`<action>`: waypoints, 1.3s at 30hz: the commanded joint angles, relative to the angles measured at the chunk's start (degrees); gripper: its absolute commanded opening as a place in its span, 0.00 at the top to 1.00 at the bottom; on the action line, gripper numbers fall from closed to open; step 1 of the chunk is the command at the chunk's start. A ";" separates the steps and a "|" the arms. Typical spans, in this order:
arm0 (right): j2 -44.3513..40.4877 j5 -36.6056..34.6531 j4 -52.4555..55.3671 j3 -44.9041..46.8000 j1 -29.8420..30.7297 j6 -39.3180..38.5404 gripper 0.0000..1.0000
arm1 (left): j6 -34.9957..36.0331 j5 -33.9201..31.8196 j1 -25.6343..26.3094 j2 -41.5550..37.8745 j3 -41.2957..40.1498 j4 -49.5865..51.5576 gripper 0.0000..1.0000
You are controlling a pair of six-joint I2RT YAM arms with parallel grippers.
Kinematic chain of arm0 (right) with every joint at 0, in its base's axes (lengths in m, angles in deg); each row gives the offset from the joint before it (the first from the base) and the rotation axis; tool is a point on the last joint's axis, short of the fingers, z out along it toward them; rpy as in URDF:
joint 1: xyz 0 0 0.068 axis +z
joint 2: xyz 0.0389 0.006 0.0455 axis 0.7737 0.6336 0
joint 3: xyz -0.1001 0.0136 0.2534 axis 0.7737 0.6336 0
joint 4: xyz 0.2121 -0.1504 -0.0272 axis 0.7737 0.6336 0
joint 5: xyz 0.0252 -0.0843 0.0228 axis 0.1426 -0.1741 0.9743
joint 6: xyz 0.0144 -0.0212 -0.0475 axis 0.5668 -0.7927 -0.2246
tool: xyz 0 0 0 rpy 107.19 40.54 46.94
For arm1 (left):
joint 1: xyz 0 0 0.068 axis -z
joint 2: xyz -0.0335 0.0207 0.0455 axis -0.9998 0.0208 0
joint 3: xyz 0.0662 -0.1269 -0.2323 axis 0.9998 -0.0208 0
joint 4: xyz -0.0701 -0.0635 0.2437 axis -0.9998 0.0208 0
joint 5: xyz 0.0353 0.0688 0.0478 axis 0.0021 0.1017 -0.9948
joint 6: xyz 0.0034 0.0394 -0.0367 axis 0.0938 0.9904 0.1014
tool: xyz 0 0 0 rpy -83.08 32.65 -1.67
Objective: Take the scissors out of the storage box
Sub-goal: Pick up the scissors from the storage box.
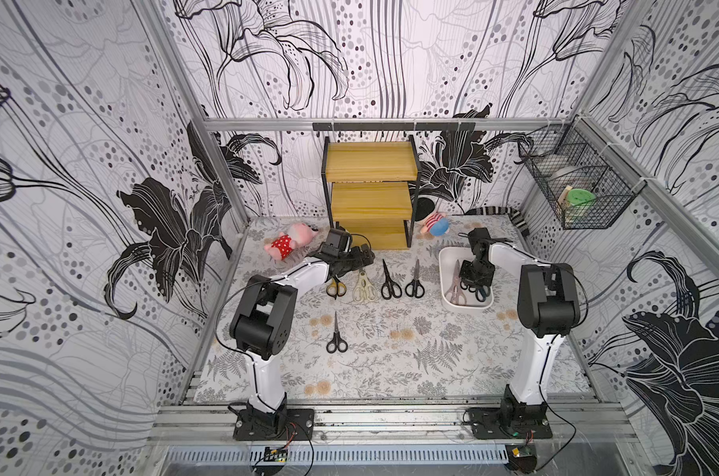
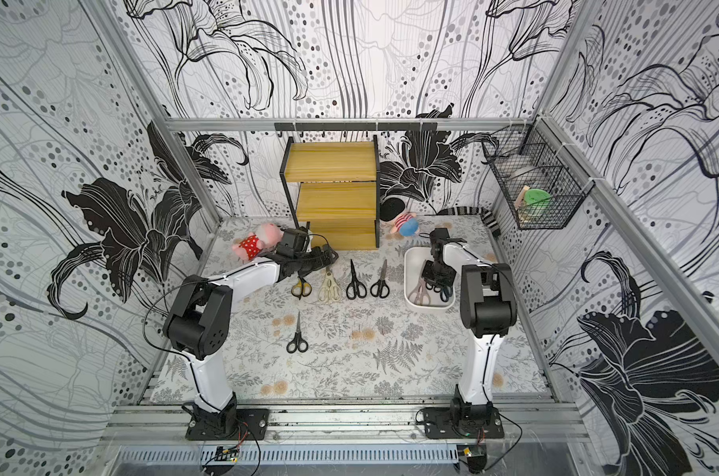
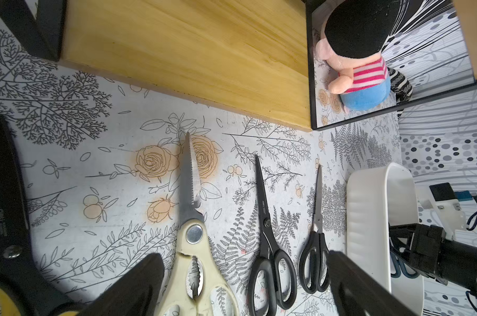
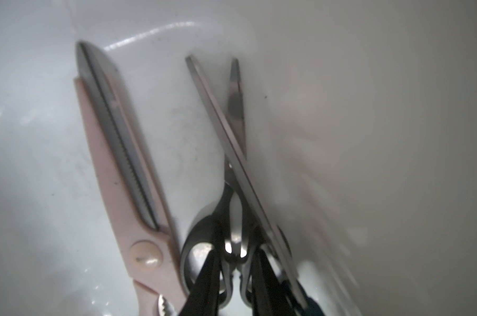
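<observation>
White plastic walls surround the right claw (image 4: 234, 254) where it reaches down into the shallow, round-cornered white plastic tub (image 1: 442, 272), which stands toward the far right corner of the floral-printed surface (image 1: 391, 354). Three pairs of scissors lie lengthwise in the tub, blades toward the far edge and handles toward the near edge. A pale pink-handled pair (image 4: 122, 164) lies along the wall nearer the surface's middle, with a steel-shanked pair (image 4: 236, 109) beside it. The blade of a dark blue-handled pair (image 4: 312, 303) crosses over the steel-shanked pair. The claw's black fingers (image 4: 204, 276) are drawn in narrow, one close against each side of that pair's shanks just behind the pivot, apparently pinching it. The way out looks to be straight up, and the crossing blade may ride along. Five other pairs (image 1: 336, 340) lie out on the surface. Over their far row the left claw (image 3: 244, 258) hangs wide open and empty, well apart from the tub.
</observation>
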 commanded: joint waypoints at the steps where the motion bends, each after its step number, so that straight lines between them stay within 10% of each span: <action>1: -1.00 3.36 2.91 0.07 0.01 -1.24 1.00 | 0.03 -0.35 0.26 -1.46 0.44 -0.46 0.02; 39: -8.61 23.45 -6.42 2.23 -0.17 0.28 1.00 | 0.34 -1.00 0.01 -4.39 -2.02 -0.79 0.02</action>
